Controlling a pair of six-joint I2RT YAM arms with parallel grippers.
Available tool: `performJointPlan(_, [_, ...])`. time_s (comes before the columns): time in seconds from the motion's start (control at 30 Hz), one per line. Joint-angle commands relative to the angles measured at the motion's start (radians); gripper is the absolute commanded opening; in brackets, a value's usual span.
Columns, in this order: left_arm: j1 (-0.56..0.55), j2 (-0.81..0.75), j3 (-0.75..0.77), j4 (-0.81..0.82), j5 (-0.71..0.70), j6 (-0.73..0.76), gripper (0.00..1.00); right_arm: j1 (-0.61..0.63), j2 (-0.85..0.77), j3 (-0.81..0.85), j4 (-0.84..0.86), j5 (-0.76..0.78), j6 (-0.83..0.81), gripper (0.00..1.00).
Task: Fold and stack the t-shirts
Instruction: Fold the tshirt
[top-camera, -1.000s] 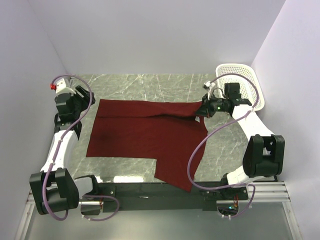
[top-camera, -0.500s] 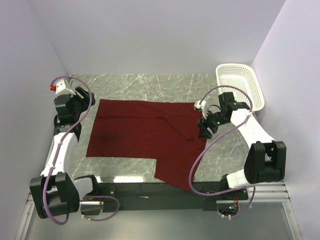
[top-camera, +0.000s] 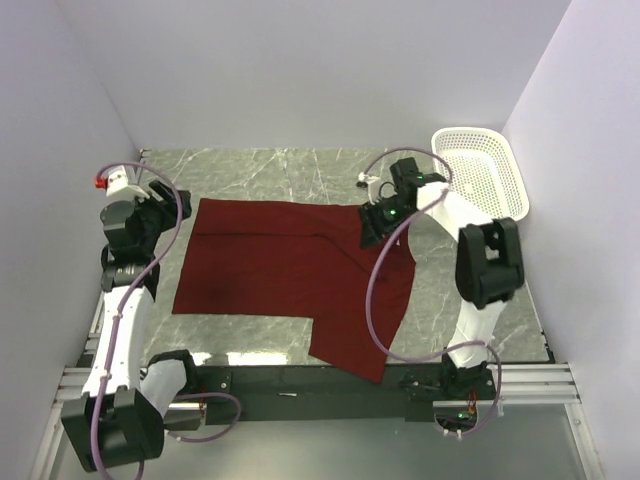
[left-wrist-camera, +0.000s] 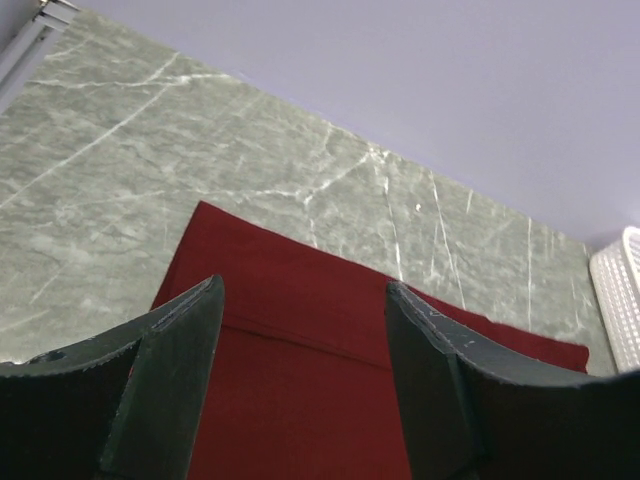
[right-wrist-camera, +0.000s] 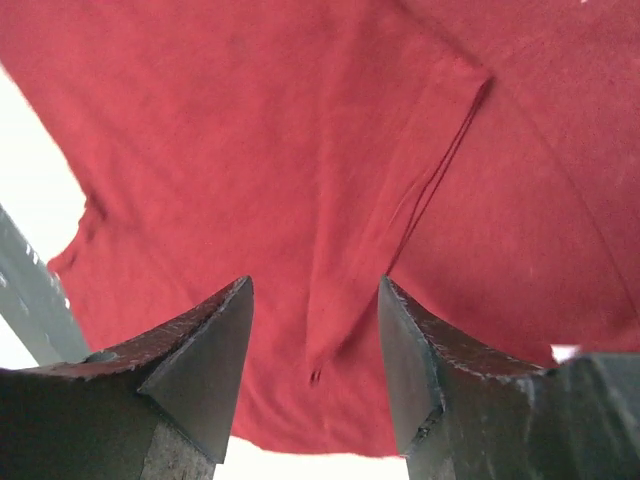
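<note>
The maroon t-shirt (top-camera: 280, 265) lies spread flat, with creases. Its far right corner sits directly under the right claw (top-camera: 372, 228), and a long flap trails nearward from there. Its far left corner lies just beside the left claw (top-camera: 165, 213).

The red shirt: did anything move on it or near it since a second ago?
The right gripper swung left from the t-shirt's right edge and now hangs open over the cloth. The lifted fold beside it has sunk flatter. The left gripper stays open by the far left corner, its arm drawn back slightly. The shirt's outline and the basket look unchanged.
</note>
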Motion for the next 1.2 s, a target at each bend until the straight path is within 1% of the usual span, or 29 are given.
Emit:
performJointPlan(0.0, [0.002,-0.064,-0.036,-0.068,0.064,0.045,0.71,0.027,0.077,0.102,-0.001,0.093,0.119,0.6])
performJointPlan(0.13, [0.002,-0.15,-0.082,-0.126,0.056,0.071,0.72,0.041,0.188,0.184,-0.023,0.124,0.142,0.59])
performJointPlan(0.23, [-0.001,-0.19,-0.105,-0.148,0.054,0.079,0.72,0.044,0.211,0.193,-0.007,0.152,0.153,0.59])
performJointPlan(0.4, [0.001,-0.201,-0.111,-0.151,0.062,0.074,0.72,0.05,0.24,0.188,-0.018,0.173,0.149,0.57])
performJointPlan(0.63, [0.001,-0.201,-0.109,-0.155,0.062,0.08,0.72,0.064,0.258,0.158,-0.017,0.158,0.14,0.48])
performJointPlan(1.0, [0.002,-0.203,-0.109,-0.155,0.067,0.077,0.72,0.073,0.24,0.124,-0.017,0.138,0.133,0.37])
performJointPlan(1.1, [0.002,-0.206,-0.109,-0.157,0.064,0.079,0.72,0.075,0.237,0.119,-0.018,0.133,0.131,0.31])
performJointPlan(1.13, [0.002,-0.207,-0.109,-0.155,0.065,0.077,0.72,0.075,0.232,0.118,-0.02,0.132,0.131,0.26])
performJointPlan(1.17, [0.002,-0.207,-0.109,-0.155,0.065,0.077,0.72,0.076,0.226,0.115,-0.017,0.133,0.131,0.24])
